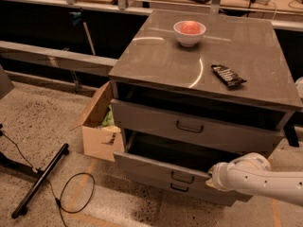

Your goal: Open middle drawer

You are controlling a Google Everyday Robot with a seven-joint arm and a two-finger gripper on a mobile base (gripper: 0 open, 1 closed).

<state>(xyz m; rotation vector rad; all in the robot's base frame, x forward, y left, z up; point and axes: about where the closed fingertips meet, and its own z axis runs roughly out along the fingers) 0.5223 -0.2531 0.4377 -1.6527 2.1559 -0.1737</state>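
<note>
Grey cabinet with three drawers. The top drawer and the middle drawer both stand partly pulled out, the middle one further, with a dark gap behind its front. The white arm enters from the right; the gripper is at the middle drawer's front, just right of its handle. On the cabinet top: a white bowl and a dark packet, well apart. A cardboard box stands against the cabinet's left side.
</note>
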